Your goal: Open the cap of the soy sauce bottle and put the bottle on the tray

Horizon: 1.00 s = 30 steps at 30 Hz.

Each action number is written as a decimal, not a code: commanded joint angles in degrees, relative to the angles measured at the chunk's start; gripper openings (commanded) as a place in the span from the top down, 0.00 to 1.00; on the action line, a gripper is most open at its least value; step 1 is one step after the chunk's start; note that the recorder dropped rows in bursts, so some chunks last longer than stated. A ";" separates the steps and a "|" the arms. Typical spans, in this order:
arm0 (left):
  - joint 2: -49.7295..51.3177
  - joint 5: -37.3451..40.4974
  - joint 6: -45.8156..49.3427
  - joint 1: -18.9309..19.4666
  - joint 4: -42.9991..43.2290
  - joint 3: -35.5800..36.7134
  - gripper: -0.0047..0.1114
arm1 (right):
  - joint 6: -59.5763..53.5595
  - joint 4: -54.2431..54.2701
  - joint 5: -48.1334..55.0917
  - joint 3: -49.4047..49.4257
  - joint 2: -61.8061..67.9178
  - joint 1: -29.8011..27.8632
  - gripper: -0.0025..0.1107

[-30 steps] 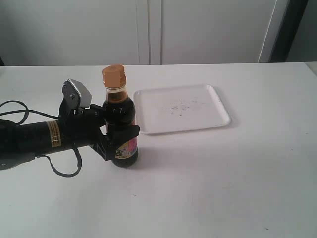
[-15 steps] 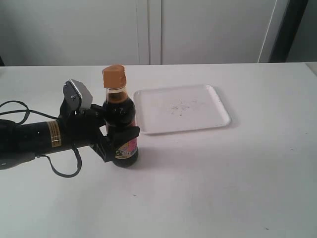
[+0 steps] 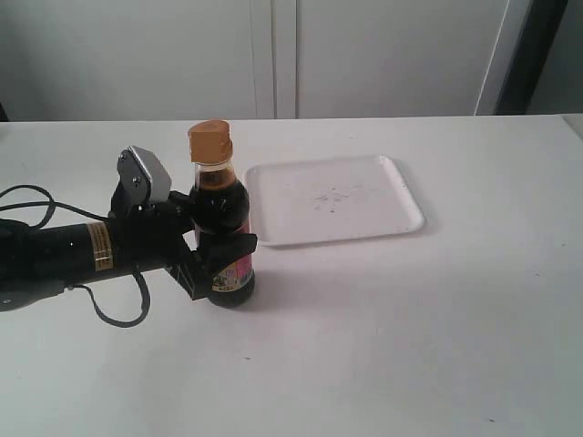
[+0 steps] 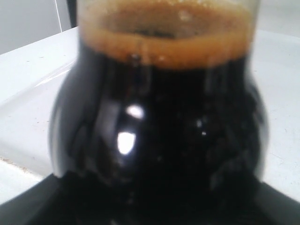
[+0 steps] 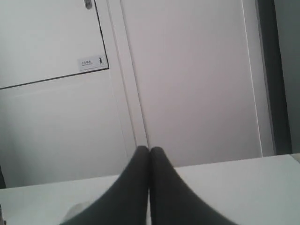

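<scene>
Exterior view shows the left pincer [image 3: 221, 258] clamped on the soy sauce bottle [image 3: 221, 238], which stands upright on the white tabletop [image 3: 410, 328] toward its left edge; the cap [image 3: 209, 139] sits closed on the neck; the tray [image 3: 332, 199] lies flat just beside the bottle, toward the far edge; in the right wrist view the right pincer [image 5: 149, 151] has its fingers pressed together, facing white cabinet doors [image 5: 187, 79].
</scene>
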 commanded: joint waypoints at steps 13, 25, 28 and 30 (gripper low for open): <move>0.33 1.20 -0.10 -0.33 2.94 0.23 0.96 | -5.62 -0.51 -1.63 -20.94 19.80 0.01 0.98; 0.33 1.20 -0.10 -0.33 3.12 0.23 0.96 | -6.40 -6.64 9.14 -34.12 41.17 0.37 0.98; 0.33 1.20 -0.10 -0.33 3.12 0.23 0.96 | -9.26 -6.92 14.47 -37.43 46.65 2.28 0.98; 0.33 1.20 -0.10 -0.33 3.12 0.23 0.96 | -10.41 -6.92 18.00 -39.12 49.85 3.52 0.98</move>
